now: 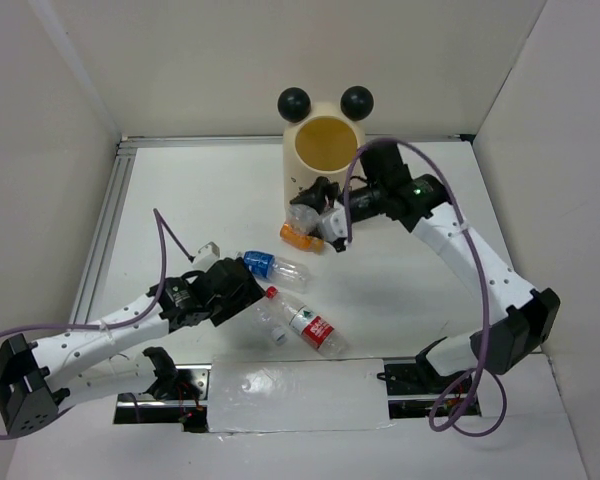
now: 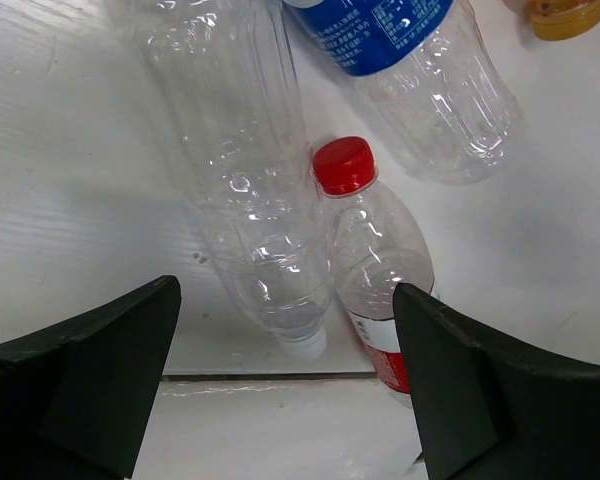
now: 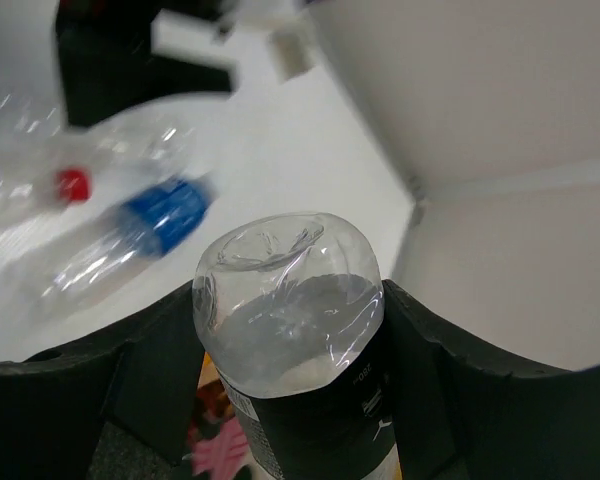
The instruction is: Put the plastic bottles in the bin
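The cream bin (image 1: 328,150) with two black ball ears stands at the back of the table. Just in front of it, my right gripper (image 1: 318,205) is shut on a clear bottle with a black label (image 3: 290,330), whose base points at the wrist camera. An orange bottle (image 1: 302,237) lies below that gripper. A blue-labelled bottle (image 1: 270,266), an unlabelled clear bottle (image 2: 250,170) and a red-capped, red-labelled bottle (image 2: 375,250) lie together mid-table. My left gripper (image 2: 285,390) hangs open above the necks of the unlabelled and red-capped bottles, touching neither.
White walls close in the table on the left, back and right. An aluminium rail (image 1: 105,225) runs along the left edge. A white taped strip (image 1: 300,395) covers the near edge between the arm bases.
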